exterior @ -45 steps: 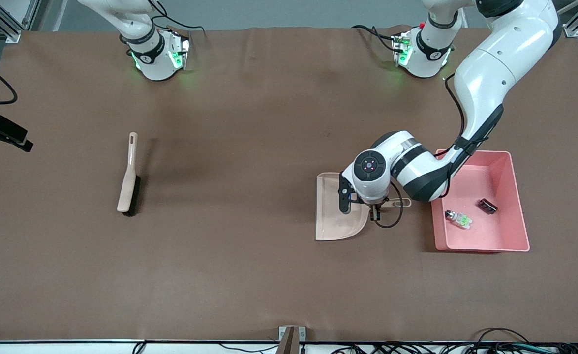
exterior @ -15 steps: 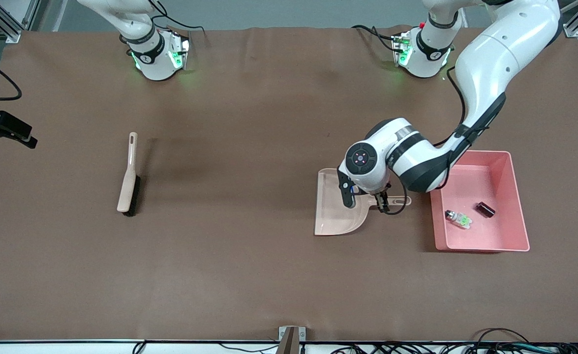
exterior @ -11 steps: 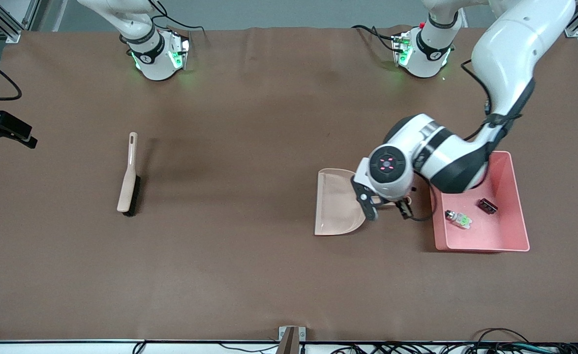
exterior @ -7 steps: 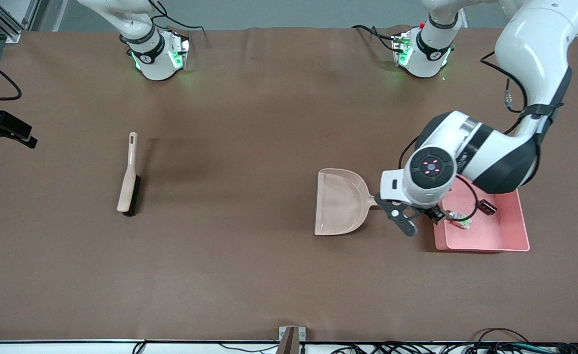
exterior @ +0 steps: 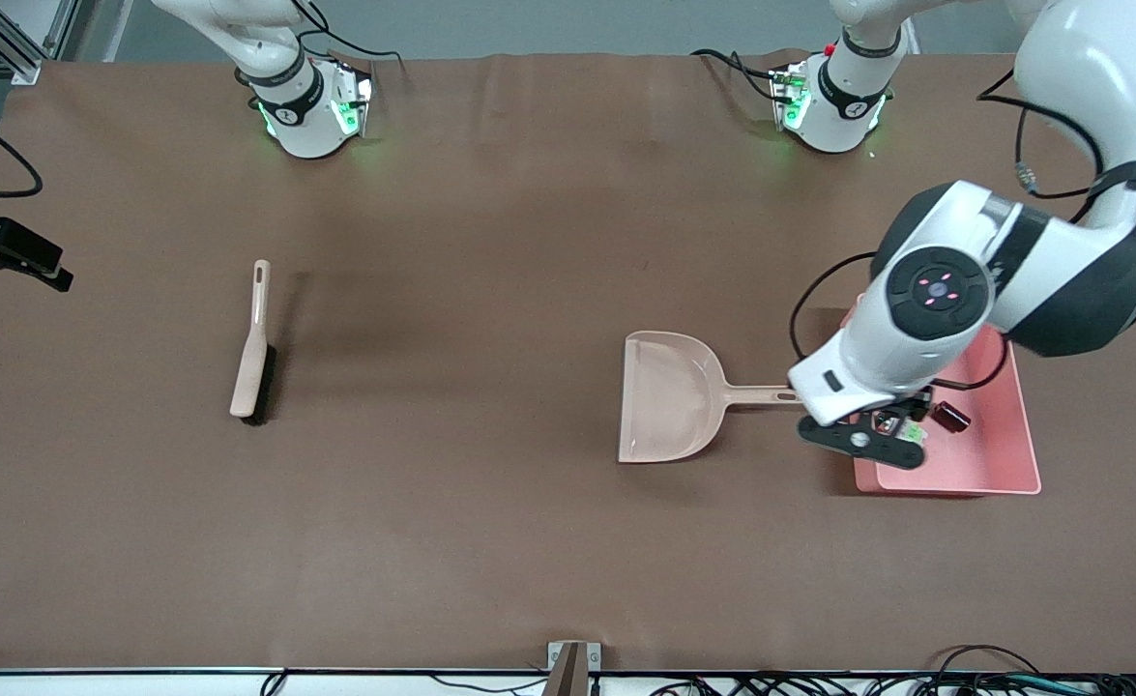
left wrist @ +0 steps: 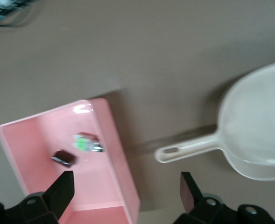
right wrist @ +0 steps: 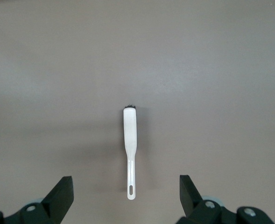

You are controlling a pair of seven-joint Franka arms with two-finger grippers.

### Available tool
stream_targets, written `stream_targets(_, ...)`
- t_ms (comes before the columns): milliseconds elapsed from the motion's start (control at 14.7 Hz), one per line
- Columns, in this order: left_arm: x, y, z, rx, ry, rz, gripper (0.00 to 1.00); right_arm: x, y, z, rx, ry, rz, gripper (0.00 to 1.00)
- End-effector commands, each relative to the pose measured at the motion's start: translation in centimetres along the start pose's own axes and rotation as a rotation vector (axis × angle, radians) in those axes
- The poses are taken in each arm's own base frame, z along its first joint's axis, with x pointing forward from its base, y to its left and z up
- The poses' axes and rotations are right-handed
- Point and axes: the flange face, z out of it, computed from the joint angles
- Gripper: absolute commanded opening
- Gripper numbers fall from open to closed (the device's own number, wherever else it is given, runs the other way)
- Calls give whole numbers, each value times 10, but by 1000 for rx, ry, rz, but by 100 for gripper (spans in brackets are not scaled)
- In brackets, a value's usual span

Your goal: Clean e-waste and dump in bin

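The pink bin (exterior: 1003, 464) sits at the left arm's end of the table. In it lie the white-grey part with the green label (exterior: 912, 436) and the dark block (exterior: 952, 417). My left gripper (exterior: 875, 437) hangs open and empty over the bin's wall on the dustpan side. The left wrist view shows the bin (left wrist: 116, 158), the green-labelled part (left wrist: 87, 143), the dark block (left wrist: 62, 158) and my left gripper (left wrist: 126, 186). My right gripper (right wrist: 126, 193) is open and empty, high over the brush (right wrist: 130, 140); it shows at the left edge of the front view.
A beige dustpan (exterior: 669, 396) lies flat beside the bin, its handle (exterior: 761, 394) pointing at the bin; it also shows in the left wrist view (left wrist: 258, 135). The brush (exterior: 253, 348) lies toward the right arm's end. A grey bracket sits at the table's edge.
My left gripper has left the dustpan's handle and swung over to the bin's edge. The dustpan, the brush and both parts in the bin have stayed put.
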Motion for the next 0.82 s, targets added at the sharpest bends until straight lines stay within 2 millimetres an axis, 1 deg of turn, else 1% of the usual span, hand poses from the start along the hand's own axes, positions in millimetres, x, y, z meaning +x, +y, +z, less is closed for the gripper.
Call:
stream_targets(0, -24, -19, -58, -5, 43, -108, 100, 0, 0, -2, -18, -4, -11, 100)
stream_targets(68, -33, -37, -70, -48, 30, -172, 100, 0, 0, -2, -18, -4, -11, 100)
stream_targets(136, -42, -48, -83, -92, 24, -228, 100, 0, 0, -3, -18, -2, -11, 100)
stream_targets(272, -58, -78, -102, -145, 25, -335, 100, 0, 0, -3, -18, -1, -13, 100)
stream_targets(408, -71, -83, -113, -139, 32, -344, 100, 0, 0, -3, -18, -1, -13, 100)
stream_targets(476, -79, -89, -114, -138, 28, -342, 100, 0, 0, -3, -18, -1, -13, 100)
stream_targets(544, -89, -90, -120, -151, 27, -327, 100, 0, 0, -3, -18, -1, -11, 100)
stream_targets(612, -99, -96, -119, -172, 18, -331, 100, 0, 0, -3, -18, -1, -12, 100)
stream_targets(680, -111, -102, -123, -193, 19, -336, 100, 0, 0, -3, -18, -1, -11, 100)
stream_targets(749, -120, -100, -125, -189, 16, -332, 100, 0, -1, -3, -18, -2, -14, 100)
